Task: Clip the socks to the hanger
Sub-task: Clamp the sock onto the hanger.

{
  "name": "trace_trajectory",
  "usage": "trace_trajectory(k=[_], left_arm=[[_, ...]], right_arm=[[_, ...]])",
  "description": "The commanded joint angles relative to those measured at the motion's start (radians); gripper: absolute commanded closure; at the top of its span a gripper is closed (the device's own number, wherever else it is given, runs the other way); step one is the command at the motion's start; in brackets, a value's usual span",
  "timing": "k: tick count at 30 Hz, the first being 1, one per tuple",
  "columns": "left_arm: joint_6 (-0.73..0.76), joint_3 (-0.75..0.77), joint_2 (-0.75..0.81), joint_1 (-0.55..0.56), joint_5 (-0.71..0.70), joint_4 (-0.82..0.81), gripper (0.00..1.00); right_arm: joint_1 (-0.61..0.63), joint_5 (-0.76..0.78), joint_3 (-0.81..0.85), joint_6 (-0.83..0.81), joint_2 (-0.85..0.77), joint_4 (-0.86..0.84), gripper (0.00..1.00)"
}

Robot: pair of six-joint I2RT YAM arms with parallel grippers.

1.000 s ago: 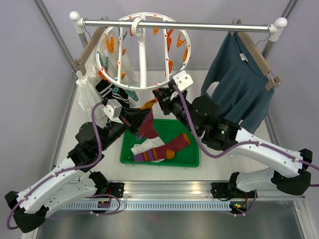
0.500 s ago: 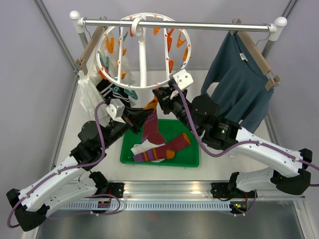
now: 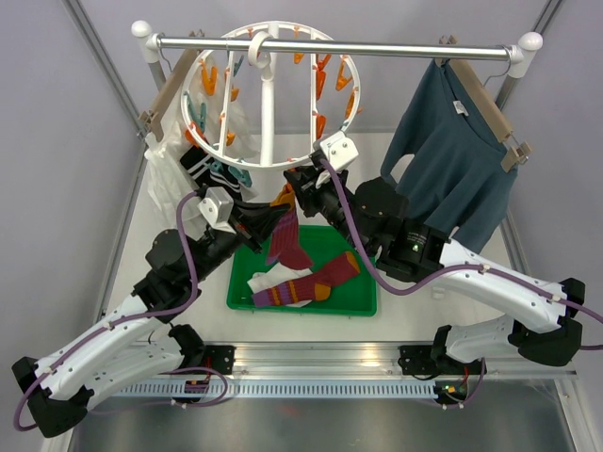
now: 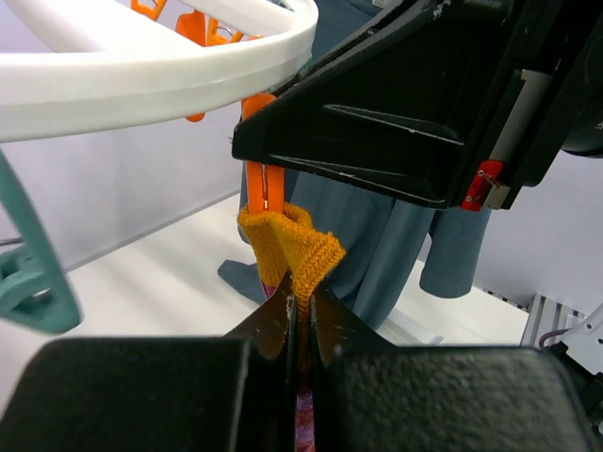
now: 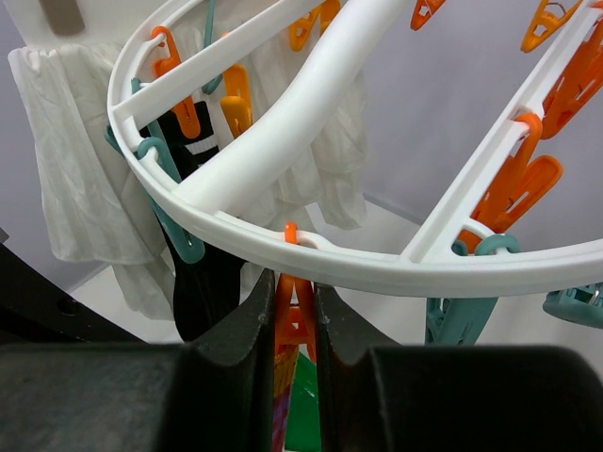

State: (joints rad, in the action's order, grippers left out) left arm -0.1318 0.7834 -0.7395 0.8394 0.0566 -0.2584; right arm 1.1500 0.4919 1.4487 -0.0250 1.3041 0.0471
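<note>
**Presenting the maroon-and-orange sock (image 3: 285, 240) to an orange clip (image 4: 263, 188) of the hanger (image 3: 268, 113)**

Top view: left gripper (image 3: 270, 220) clamped tight on the maroon-and-orange sock, orange end raised toward the ring, maroon length hanging over the green tray (image 3: 363, 303).

Left wrist view: folded orange end of the sock touching the lower tip of the orange clip, directly under the white ring.

Right wrist view: right gripper (image 5: 294, 325) narrowed onto that same orange clip, one finger pressed to each side, just below the ring.

Hanger hooked on the rail (image 3: 377, 47) above the far side of the worktop (image 3: 369, 141). Black striped socks (image 3: 203, 169) already clipped at the ring's left. Striped sock (image 3: 316, 281) and white sock (image 3: 268, 280) lying in the tray. Teal shirt (image 3: 457, 155) hanging at right.
</note>
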Motion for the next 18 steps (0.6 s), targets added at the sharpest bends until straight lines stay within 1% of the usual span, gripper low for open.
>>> trace_trajectory(k=[1,9,10,14,18], left_arm=[[0.037,-0.003,0.005,0.001,0.003,-0.071,0.98],[0.038,-0.006,-0.008,0.001,-0.052,-0.120,0.98],[0.038,-0.006,-0.008,0.001,-0.076,-0.125,0.98],[0.031,-0.006,-0.017,0.001,-0.077,-0.151,0.98],[0.029,0.002,-0.035,0.001,-0.075,-0.143,0.98]], right_arm=[[0.007,0.004,0.044,0.014,0.003,0.007,1.00],[0.010,-0.001,0.058,0.022,0.009,0.022,1.00],[0.010,-0.001,0.058,0.022,0.009,0.023,1.00],[0.011,0.007,0.052,0.022,0.007,0.022,1.00],[0.013,0.007,0.053,0.022,0.003,0.023,1.00]])
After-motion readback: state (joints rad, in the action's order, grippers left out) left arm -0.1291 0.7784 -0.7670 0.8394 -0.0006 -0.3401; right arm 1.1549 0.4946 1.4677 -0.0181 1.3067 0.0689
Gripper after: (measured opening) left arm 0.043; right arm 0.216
